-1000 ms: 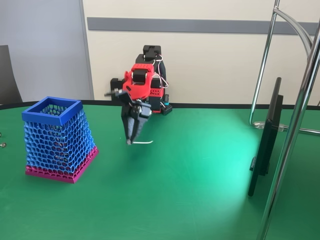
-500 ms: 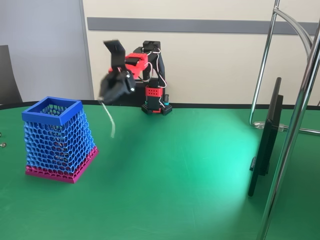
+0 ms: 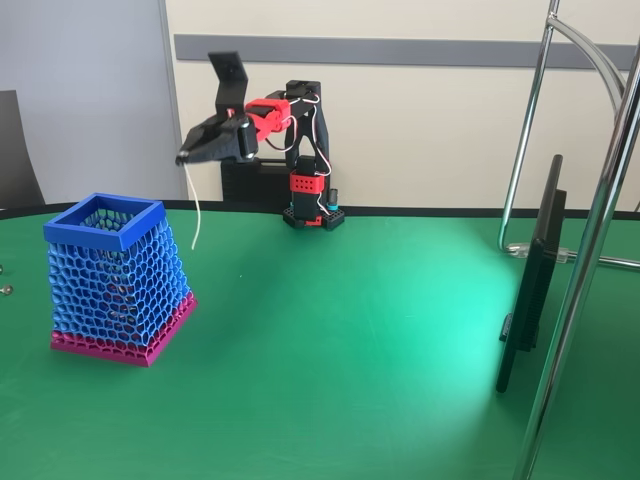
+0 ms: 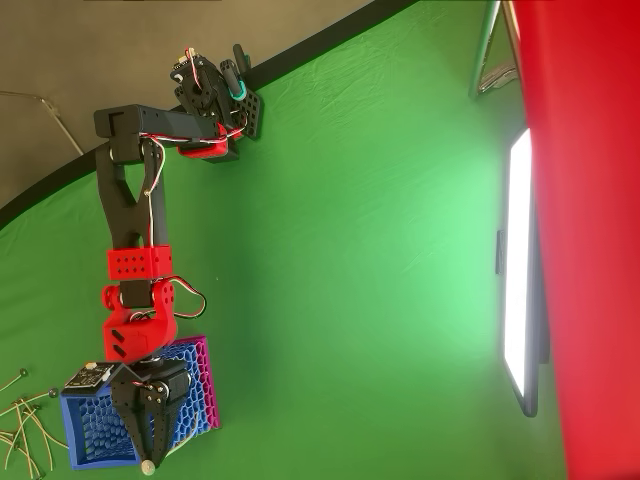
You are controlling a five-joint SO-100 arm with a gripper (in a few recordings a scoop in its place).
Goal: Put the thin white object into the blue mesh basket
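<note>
The black two-finger gripper (image 3: 186, 157) on the red and black arm (image 3: 270, 112) is raised well above the green cloth-covered table (image 3: 380, 330), its fingers pressed together on the upper end of the thin white object (image 3: 194, 205), a slender, slightly curved white strand that hangs straight down from the fingertips in the fixed view. The strand's lower end hangs free in the air, clear of the table. Below the gripper and to its left in that view stands the blue honeycomb-mesh basket (image 3: 118, 275), tapering up to a solid blue square rim over a magenta base; the strand hangs just beside the rim's right corner, outside the opening and apart from it. In the overhead view the gripper (image 4: 148, 462) lies over the basket (image 4: 92, 430), near one of its edges, the fingertips reaching just past the rim. At that picture's lower left edge, a loose cluster of thin pale strands (image 4: 22, 420) lies on the table beyond the basket.
</note>
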